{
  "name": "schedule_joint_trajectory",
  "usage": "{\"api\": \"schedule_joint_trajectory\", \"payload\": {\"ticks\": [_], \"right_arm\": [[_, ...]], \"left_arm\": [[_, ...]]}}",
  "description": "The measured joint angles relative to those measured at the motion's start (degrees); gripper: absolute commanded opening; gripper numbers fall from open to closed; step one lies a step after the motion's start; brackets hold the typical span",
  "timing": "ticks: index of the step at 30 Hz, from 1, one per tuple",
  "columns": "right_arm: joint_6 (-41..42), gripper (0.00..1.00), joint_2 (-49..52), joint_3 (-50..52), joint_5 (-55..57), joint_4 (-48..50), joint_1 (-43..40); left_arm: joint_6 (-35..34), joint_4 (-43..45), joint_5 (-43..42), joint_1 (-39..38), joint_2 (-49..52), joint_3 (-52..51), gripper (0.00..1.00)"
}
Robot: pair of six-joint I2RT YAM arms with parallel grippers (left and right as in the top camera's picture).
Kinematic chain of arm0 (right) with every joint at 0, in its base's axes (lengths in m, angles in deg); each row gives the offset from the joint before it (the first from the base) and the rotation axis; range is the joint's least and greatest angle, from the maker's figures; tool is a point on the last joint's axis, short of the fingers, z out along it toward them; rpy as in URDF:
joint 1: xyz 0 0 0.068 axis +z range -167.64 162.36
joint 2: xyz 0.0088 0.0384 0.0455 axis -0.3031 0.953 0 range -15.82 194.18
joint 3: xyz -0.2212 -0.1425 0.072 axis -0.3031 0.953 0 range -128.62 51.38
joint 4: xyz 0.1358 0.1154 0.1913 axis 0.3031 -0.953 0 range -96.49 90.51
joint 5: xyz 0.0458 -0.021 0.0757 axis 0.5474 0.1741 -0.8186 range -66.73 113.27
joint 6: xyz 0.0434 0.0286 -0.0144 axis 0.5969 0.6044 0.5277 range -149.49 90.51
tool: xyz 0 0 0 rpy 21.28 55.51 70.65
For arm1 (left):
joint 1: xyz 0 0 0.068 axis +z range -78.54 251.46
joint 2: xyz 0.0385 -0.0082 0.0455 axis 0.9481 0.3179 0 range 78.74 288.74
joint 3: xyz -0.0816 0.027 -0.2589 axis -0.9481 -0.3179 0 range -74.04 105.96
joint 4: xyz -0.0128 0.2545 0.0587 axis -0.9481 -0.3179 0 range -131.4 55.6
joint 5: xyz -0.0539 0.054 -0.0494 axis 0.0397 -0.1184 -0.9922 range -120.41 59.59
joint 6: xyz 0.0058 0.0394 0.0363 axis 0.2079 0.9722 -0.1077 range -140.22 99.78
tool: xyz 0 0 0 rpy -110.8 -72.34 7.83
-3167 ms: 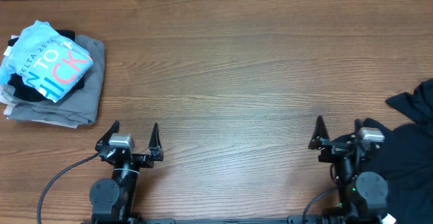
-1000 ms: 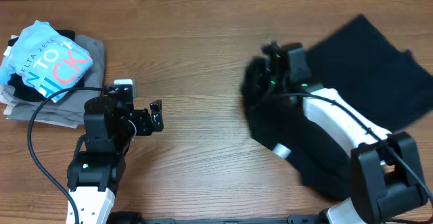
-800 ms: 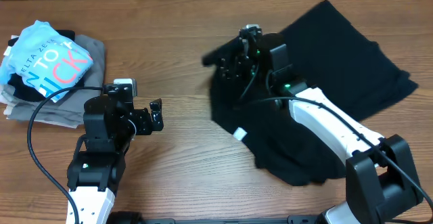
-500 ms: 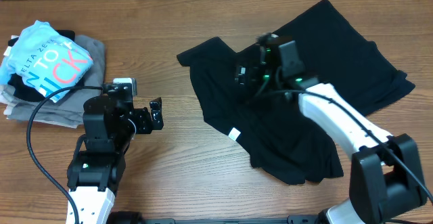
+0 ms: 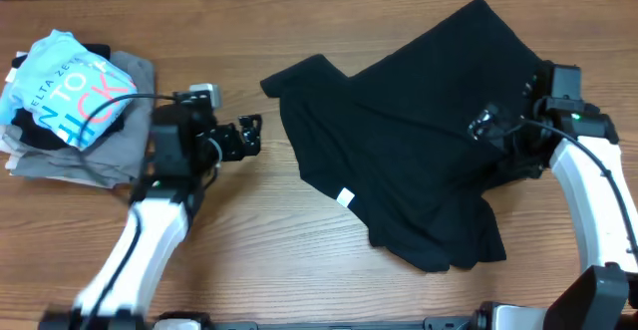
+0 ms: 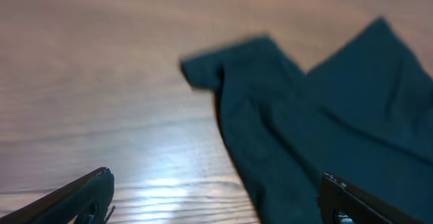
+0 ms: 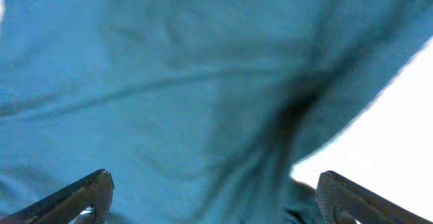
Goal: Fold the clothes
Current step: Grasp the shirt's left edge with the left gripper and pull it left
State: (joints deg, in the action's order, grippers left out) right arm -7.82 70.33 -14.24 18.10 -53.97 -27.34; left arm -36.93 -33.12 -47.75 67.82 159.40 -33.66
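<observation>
A black T-shirt (image 5: 419, 141) lies spread and rumpled across the middle and right of the wooden table, one sleeve pointing left (image 5: 284, 76). It shows in the left wrist view (image 6: 325, 116) and fills the right wrist view (image 7: 169, 82). My left gripper (image 5: 249, 136) is open and empty, just left of the shirt's sleeve. My right gripper (image 5: 495, 131) is open above the shirt's right part, holding nothing.
A stack of folded clothes (image 5: 75, 111) sits at the far left, with a light blue printed shirt (image 5: 70, 89) on top of grey and black ones. Bare table (image 5: 249, 250) lies in front of the shirt.
The right arm dragged the black shirt onto the table, let it go and drew back to the right. The left arm moved down and right towards the sleeve.
</observation>
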Motion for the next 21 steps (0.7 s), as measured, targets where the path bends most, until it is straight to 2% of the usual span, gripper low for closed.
{"api": "schedule_joint_trajectory", "payload": {"ticks": [8,11,12,14,16,17,18,20,21], "right_arm": [[-1.4,1.0,-0.02,0.0,-0.57,-3.48,-2.58],[-1.6,1.0,-0.02,0.0,-0.59,-4.13,-2.58],[-1.7,1.0,-0.02,0.0,-0.59,-4.31,-2.58],[-1.84,1.0,-0.02,0.0,-0.59,-4.59,-2.58],[-1.86,1.0,-0.02,0.0,-0.59,-4.76,-2.58],[-1.84,1.0,-0.02,0.0,-0.59,-4.74,-2.58],[-1.86,1.0,-0.02,0.0,-0.59,-4.74,-2.58],[-1.97,1.0,-0.02,0.0,-0.61,-4.79,-2.6],[-2.01,1.0,-0.02,0.0,-0.57,-4.96,-2.58]], "left_arm": [[-0.94,2.03,-1.99,-6.21,22.99,9.55,0.84],[-0.94,3.85,-2.05,-7.21,27.74,13.31,0.78],[-0.96,5.07,-2.23,-7.39,29.33,14.84,0.73],[-1.05,6.64,-2.21,-7.65,31.61,16.74,0.55],[-1.07,8.81,-2.23,-8.02,33.57,17.86,0.43],[-1.18,10.27,-2.21,-8.31,34.56,18.18,0.28],[-1.22,11.67,-2.19,-8.63,35.41,18.47,0.2],[-1.27,14.67,-2.21,-9.14,36.98,18.64,0.07],[-1.55,15.76,-2.16,-9.2,37.7,18.64,0.04]]}}
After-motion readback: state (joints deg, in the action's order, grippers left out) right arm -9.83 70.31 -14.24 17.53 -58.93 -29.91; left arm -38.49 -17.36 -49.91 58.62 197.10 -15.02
